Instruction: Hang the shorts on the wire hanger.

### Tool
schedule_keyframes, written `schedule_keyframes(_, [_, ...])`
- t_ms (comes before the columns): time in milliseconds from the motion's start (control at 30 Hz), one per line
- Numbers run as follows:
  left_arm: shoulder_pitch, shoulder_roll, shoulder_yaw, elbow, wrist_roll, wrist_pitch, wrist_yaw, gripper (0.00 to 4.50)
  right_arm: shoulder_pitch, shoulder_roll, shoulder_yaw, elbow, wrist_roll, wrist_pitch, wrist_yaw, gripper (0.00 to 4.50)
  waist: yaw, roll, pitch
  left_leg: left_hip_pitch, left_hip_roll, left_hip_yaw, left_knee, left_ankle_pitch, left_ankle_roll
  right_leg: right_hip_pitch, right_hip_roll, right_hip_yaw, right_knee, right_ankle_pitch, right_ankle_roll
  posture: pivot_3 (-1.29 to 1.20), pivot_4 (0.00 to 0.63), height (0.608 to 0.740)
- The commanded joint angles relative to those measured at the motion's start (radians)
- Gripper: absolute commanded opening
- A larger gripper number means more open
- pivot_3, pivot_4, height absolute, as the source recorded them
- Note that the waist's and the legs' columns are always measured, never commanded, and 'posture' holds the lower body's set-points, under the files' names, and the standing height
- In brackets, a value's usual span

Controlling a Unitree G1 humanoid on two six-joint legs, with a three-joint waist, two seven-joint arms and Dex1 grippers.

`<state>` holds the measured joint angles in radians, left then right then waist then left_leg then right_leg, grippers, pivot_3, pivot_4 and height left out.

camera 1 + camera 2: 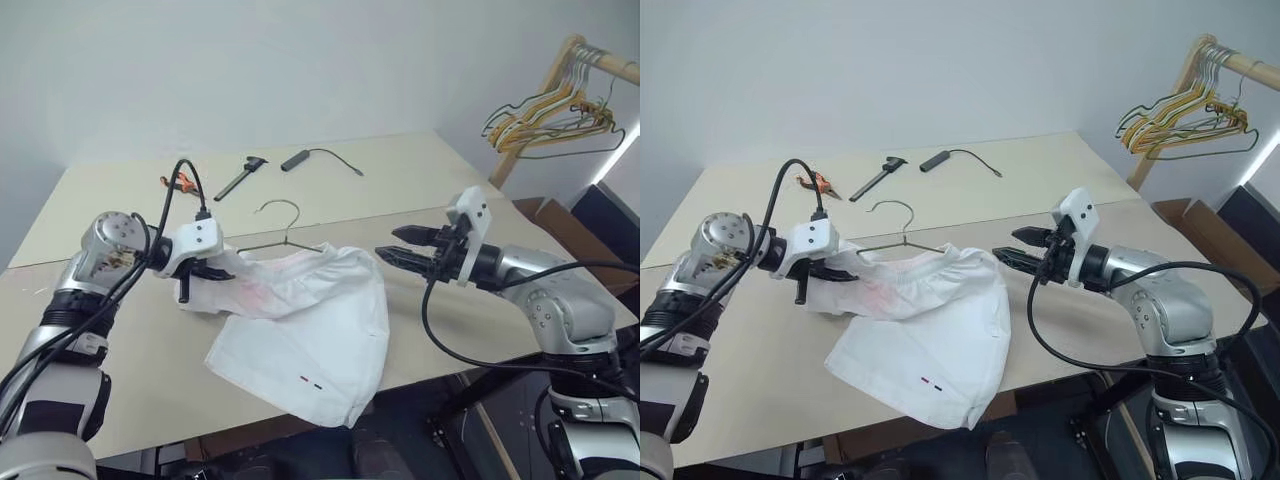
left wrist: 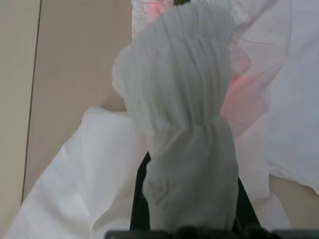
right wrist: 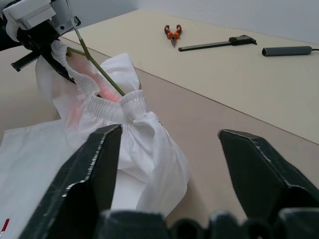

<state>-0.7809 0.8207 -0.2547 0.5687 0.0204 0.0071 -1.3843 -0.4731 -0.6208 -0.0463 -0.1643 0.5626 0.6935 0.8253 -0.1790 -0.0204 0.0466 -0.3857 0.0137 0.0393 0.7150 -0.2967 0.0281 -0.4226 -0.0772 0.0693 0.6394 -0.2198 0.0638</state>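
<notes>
Shorts (image 1: 310, 320): white fabric, gathered elastic waistband, a faint pink patch near the waist, a small red-and-dark tag mark near one hem. They lie on the pale beige surface (image 1: 400, 180), one leg draping over its near edge. The waistband is partly threaded onto the hanger.

Wire hanger (image 1: 283, 225): thin, dark grey-green, triangular frame with a curved hook. The hook and parts of both shoulder wires show above the waistband; in the right wrist view a length of the wire runs into the waistband opening. The rest of the frame is hidden in the cloth.

Left pincer (image 1: 200, 272): two black fingers closed tight on a bunched end of the waistband, holding that end just off the surface.

Right pincer (image 3: 169, 164): fingers spread wide, nothing between them, held level just beside the other end of the waistband and apart from the cloth.

Other items, far part of the surface, well apart from the shorts: orange-handled pliers (image 3: 172, 34); black caliper (image 1: 240, 177); short dark cylindrical device with a thin cable (image 1: 296, 159).

Background: bunch of yellow, green and grey wire hangers (image 1: 545, 115) on a wooden rail (image 1: 610, 65), beyond the right arm.
</notes>
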Motion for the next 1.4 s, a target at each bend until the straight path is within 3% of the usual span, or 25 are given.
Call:
schedule_keyframes(33, [-0.041,-0.001,0.026,0.012,0.0,-0.029,0.004,0.0,-0.021,-0.048,-0.002,-0.052,-0.015,-0.002,0.019,4.46,-0.001,0.0,0.0,0.0,0.0,0.0,0.0,0.0,0.0,0.0,0.0,0.0,0.0,0.0,0.0,-0.16,0.0,0.74])
schedule_keyframes(233, [-0.095,-0.018,0.057,-0.001,-0.032,-0.032,-0.008,0.0,-0.257,-0.186,0.182,-0.084,-0.116,0.137,0.075,4.46,-0.005,0.0,0.0,0.0,0.0,0.001,0.001,0.0,0.0,-0.002,0.0,0.001,-0.001,0.0,0.0,-0.17,0.0,0.74])
schedule_keyframes(467, [-0.134,-0.045,0.083,-0.041,-0.063,-0.01,-0.013,0.0,-0.556,-0.253,0.422,-0.01,-0.254,0.201,0.224,4.46,-0.005,0.0,0.0,-0.002,0.001,0.001,0.0,0.0,0.001,-0.002,0.0,0.0,-0.007,0.0,0.0,-0.17,0.0,0.74])
schedule_keyframes(667, [-0.135,-0.06,0.081,-0.068,-0.069,-0.009,-0.018,0.0,-0.692,-0.16,0.623,0.206,-0.416,0.164,0.284,4.46,-0.01,0.0,0.0,-0.003,0.0,0.002,0.001,-0.001,0.001,-0.003,-0.001,-0.001,-0.007,0.0,0.0,-0.18,0.0,0.74])
schedule_keyframes(800, [-0.139,-0.067,0.079,-0.078,-0.073,-0.008,-0.022,0.0,-0.736,-0.072,0.69,0.323,-0.485,0.099,0.334,4.46,-0.024,0.0,0.0,-0.003,0.0,0.001,0.0,0.0,0.001,-0.003,-0.001,-0.001,-0.005,0.0,0.0,-0.17,0.0,0.74])
schedule_keyframes(933, [-0.138,-0.066,0.08,-0.086,-0.074,-0.007,-0.022,0.0,-0.753,-0.036,0.706,0.369,-0.53,0.037,0.389,3.58,-0.034,0.0,0.0,-0.003,-0.001,0.0,0.001,0.0,0.001,-0.004,-0.002,0.0,0.001,0.0,0.0,-0.15,0.0,0.74])
schedule_keyframes(1267, [-0.119,-0.05,0.1,-0.097,-0.104,-0.034,-0.049,0.0,-0.747,-0.026,0.631,0.39,-0.5,0.04,0.519,0.07,-0.031,0.0,0.0,-0.003,-0.001,-0.001,0.001,0.0,0.001,-0.004,-0.001,-0.001,0.002,0.0,0.0,-0.14,0.0,0.74])
schedule_keyframes(1400, [-0.132,-0.055,0.126,-0.062,-0.151,-0.028,-0.094,1.05,-0.727,-0.047,0.576,0.381,-0.441,0.097,0.592,0.0,-0.03,0.0,0.0,-0.003,0.0,-0.001,0.001,0.0,0.001,-0.004,-0.001,-0.001,0.002,0.0,0.0,-0.15,0.0,0.74])
